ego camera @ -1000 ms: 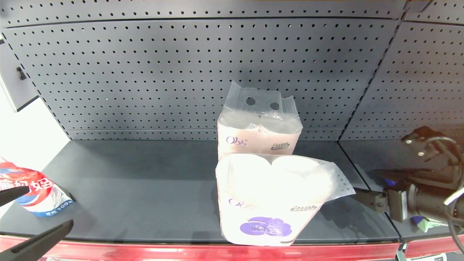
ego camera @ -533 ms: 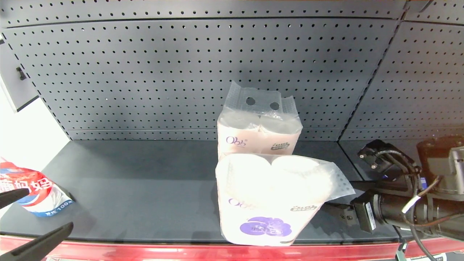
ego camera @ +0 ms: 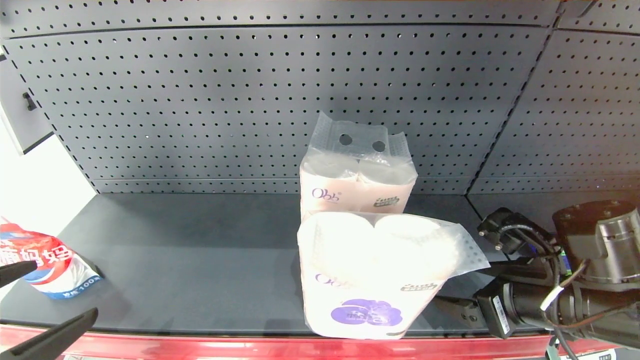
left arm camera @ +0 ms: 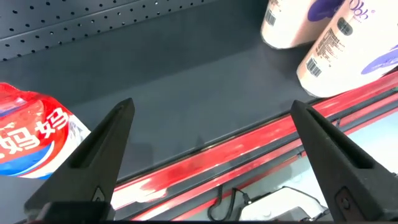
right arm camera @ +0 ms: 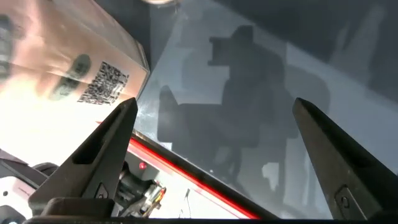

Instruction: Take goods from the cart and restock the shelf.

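Observation:
Two pink packs of toilet rolls stand on the dark shelf (ego camera: pixel 200 250), the rear pack (ego camera: pixel 357 175) by the pegboard and the front pack (ego camera: pixel 370 270) at the shelf's front edge. My right gripper (ego camera: pixel 472 290) is open just right of the front pack, apart from it; the right wrist view has that pack (right arm camera: pixel 62 81) beside the open right gripper (right arm camera: pixel 214 102). A red, white and blue pack (ego camera: pixel 50 265) lies at the shelf's left end. My left gripper (ego camera: pixel 35 305) stands open next to it, with nothing between its fingers (left arm camera: pixel 93 155); the red pack (left arm camera: pixel 31 140) lies beside one finger.
A grey pegboard wall (ego camera: pixel 250 100) backs the shelf. A red strip (ego camera: pixel 200 345) runs along its front edge. A divider post (ego camera: pixel 500 140) separates the neighbouring bay on the right. The shelf between the red pack and the toilet rolls is bare.
My right arm has moved left along the shelf front, bringing its open gripper close to the front pack's right side. The left gripper and the packs have stayed put.

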Available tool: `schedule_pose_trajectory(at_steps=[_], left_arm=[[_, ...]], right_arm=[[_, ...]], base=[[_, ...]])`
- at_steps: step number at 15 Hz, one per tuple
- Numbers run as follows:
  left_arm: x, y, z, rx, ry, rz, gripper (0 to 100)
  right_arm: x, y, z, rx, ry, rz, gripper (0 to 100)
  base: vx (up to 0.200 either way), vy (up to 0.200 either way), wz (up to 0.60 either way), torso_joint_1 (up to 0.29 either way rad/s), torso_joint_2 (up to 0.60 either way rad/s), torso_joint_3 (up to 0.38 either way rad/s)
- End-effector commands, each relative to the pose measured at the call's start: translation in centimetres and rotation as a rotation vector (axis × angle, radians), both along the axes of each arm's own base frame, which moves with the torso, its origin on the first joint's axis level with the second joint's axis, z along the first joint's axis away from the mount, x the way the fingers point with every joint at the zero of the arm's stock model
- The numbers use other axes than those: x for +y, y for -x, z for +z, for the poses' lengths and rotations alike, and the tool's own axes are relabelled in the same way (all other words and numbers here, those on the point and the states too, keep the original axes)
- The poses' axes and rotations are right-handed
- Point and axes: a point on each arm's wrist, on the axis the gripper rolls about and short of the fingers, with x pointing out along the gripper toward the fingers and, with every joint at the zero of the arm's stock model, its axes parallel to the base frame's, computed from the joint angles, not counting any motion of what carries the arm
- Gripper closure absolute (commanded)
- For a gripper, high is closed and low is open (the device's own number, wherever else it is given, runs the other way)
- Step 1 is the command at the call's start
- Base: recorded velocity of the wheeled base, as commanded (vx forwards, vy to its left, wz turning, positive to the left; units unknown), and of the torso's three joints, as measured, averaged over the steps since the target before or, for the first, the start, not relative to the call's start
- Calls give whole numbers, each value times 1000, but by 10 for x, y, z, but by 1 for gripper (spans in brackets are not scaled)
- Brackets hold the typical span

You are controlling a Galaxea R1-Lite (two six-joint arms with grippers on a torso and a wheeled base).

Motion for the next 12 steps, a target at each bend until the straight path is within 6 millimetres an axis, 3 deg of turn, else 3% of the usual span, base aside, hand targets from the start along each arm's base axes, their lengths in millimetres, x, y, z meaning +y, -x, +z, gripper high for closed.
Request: schedule_pose_trajectory(at_steps=[1,12], left_arm=[[1,2,-1,-2,2,2,0],[2,5,-6,-4,3,11,0]], right_arm=[[3,-1,-3,11,8,8,0],[18,-3,-9,38,25,65,0]], base=[[0,0,0,0,0,0],[0,0,0,0,0,0]])
